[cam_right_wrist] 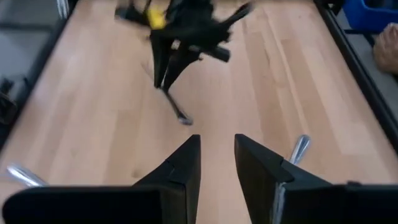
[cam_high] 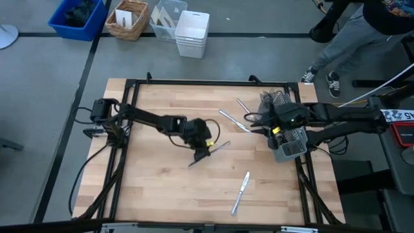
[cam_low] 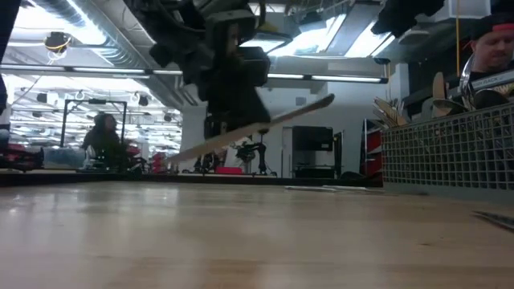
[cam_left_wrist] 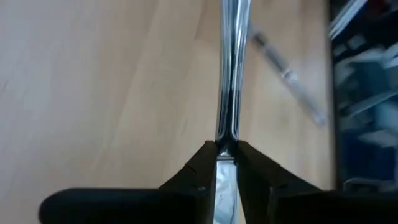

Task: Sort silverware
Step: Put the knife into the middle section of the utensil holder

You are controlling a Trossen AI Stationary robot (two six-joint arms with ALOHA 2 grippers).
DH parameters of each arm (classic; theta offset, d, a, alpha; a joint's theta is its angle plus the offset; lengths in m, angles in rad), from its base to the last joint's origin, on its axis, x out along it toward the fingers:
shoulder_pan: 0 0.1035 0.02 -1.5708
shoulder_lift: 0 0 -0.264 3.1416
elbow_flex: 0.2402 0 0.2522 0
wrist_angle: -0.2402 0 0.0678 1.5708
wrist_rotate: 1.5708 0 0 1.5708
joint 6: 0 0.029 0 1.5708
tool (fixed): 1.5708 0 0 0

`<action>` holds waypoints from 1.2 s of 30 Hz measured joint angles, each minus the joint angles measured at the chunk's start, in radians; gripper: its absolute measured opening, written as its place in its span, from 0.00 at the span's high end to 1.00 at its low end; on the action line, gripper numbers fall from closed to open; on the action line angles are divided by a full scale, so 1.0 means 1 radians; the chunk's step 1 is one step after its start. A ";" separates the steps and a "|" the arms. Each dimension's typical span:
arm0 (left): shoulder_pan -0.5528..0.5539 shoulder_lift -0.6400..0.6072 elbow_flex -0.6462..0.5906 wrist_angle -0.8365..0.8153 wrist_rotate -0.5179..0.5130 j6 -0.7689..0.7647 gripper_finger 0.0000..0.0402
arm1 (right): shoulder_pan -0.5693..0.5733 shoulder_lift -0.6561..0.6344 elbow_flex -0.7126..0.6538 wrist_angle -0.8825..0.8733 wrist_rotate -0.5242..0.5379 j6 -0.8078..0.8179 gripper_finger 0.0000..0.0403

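Pale wooden table [cam_high: 162, 188] in a black frame; lying on it: one knife [cam_high: 240, 191] near the front edge, two silver pieces [cam_high: 236, 116] near the dark mesh caddy [cam_high: 284, 139] at the right side

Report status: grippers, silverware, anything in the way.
Left gripper mid-table, jaws shut on a silverware piece, lifted off the table. Right gripper empty, jaws open, by the caddy. Loose knife near front edge.
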 joint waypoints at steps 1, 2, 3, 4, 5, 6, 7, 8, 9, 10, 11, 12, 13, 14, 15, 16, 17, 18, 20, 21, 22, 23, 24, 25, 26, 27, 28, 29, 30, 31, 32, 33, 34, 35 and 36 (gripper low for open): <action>0.019 0.000 0.000 0.023 0.027 -0.019 0.91 | 0.000 0.013 0.000 0.000 0.000 -0.030 0.75; 0.038 0.000 0.000 0.042 0.052 -0.026 0.91 | 0.000 0.027 0.000 0.000 0.000 -0.062 0.75; 0.056 -0.001 0.000 0.057 0.077 -0.040 0.92 | 0.000 0.041 0.000 0.000 0.000 -0.095 0.75; 0.072 -0.002 0.000 0.071 0.101 -0.048 0.92 | 0.000 0.055 0.000 0.000 0.000 -0.132 0.75; 0.086 -0.002 0.000 0.084 0.123 -0.062 0.92 | 0.000 0.068 0.000 0.000 0.000 -0.175 0.75; 0.099 -0.002 0.000 0.091 0.140 -0.075 0.91 | 0.000 0.083 0.000 0.000 0.000 -0.218 0.75; 0.110 -0.002 0.000 0.095 0.154 -0.087 0.91 | 0.000 0.097 0.000 0.002 0.000 -0.262 0.75; 0.120 -0.002 0.000 0.094 0.163 -0.101 0.90 | 0.000 0.112 0.000 0.007 0.000 -0.303 0.75; 0.127 -0.002 0.000 0.094 0.173 -0.120 0.90 | 0.000 0.127 0.000 0.016 0.000 -0.341 0.75; 0.133 -0.002 0.001 0.093 0.183 -0.131 0.90 | 0.000 0.142 0.000 0.030 0.000 -0.372 0.75; 0.138 -0.002 0.000 0.094 0.195 -0.148 0.90 | 0.000 0.158 0.000 0.050 0.000 -0.400 0.75; 0.143 -0.002 0.001 0.095 0.204 -0.154 0.90 | 0.000 0.172 0.000 0.071 0.001 -0.428 0.75; 0.146 -0.002 0.001 0.097 0.211 -0.159 0.90 | 0.000 0.190 0.000 0.095 0.006 -0.456 0.75; 0.149 -0.002 0.001 0.098 0.218 -0.160 0.90 | 0.000 0.207 0.000 0.118 0.015 -0.480 0.75; 0.150 -0.002 0.001 0.097 0.222 -0.162 0.91 | 0.000 0.224 0.000 0.138 0.026 -0.507 0.75; 0.150 -0.002 0.001 0.098 0.227 -0.169 0.91 | 0.000 0.241 0.000 0.155 0.034 -0.528 0.75; 0.150 -0.002 0.001 0.099 0.231 -0.176 0.91 | 0.000 0.259 0.000 0.174 0.043 -0.550 0.75; 0.150 -0.002 0.001 0.100 0.234 -0.186 0.90 | 0.000 0.277 0.000 0.195 0.054 -0.568 0.75; 0.150 -0.002 0.001 0.101 0.238 -0.193 0.90 | 0.000 0.309 0.000 0.221 0.082 -0.585 0.75; 0.148 -0.002 0.001 0.104 0.238 -0.194 0.90 | 0.000 0.325 0.000 0.237 0.096 -0.594 0.75; 0.146 -0.002 0.001 0.112 0.239 -0.198 0.90 | 0.000 0.339 0.000 0.251 0.110 -0.601 0.75; 0.146 -0.002 0.001 0.123 0.244 -0.199 0.90 | 0.000 0.353 0.000 0.259 0.123 -0.604 0.75; 0.145 -0.002 0.001 0.130 0.248 -0.202 0.90 | 0.000 0.365 0.000 0.262 0.135 -0.604 0.75; 0.145 -0.003 0.002 0.133 0.249 -0.202 0.90 | 0.000 0.376 0.000 0.268 0.144 -0.605 0.75; 0.145 -0.003 0.002 0.137 0.250 -0.202 0.90 | 0.000 0.385 0.000 0.271 0.151 -0.604 0.75; 0.145 -0.003 0.002 0.140 0.250 -0.203 0.90 | 0.000 0.393 0.000 0.270 0.150 -0.604 0.75; 0.145 -0.003 0.002 0.138 0.250 -0.203 0.90 | 0.000 0.400 0.000 0.270 0.151 -0.604 0.75; 0.145 -0.003 0.002 0.137 0.250 -0.203 0.90 | 0.000 0.405 0.000 0.271 0.151 -0.604 0.75; 0.145 -0.003 0.002 0.137 0.249 -0.203 0.90 | 0.001 0.409 0.000 0.269 0.151 -0.604 0.75; 0.145 -0.003 0.002 0.137 0.249 -0.203 0.89 | 0.001 0.413 0.000 0.270 0.151 -0.604 0.75; 0.145 -0.003 0.002 0.138 0.249 -0.203 0.89 | 0.001 0.414 0.000 0.271 0.151 -0.604 0.75; 0.145 -0.003 0.002 0.138 0.249 -0.203 0.89 | 0.001 0.414 0.000 0.270 0.150 -0.604 0.75; 0.145 -0.003 0.002 0.138 0.249 -0.203 0.90 | 0.001 0.414 0.000 0.271 0.151 -0.604 0.75; 0.145 -0.003 0.002 0.139 0.249 -0.203 0.90 | 0.001 0.414 0.000 0.271 0.150 -0.604 0.75; 0.145 -0.003 0.002 0.139 0.249 -0.203 0.90 | 0.001 0.413 0.000 0.271 0.151 -0.604 0.75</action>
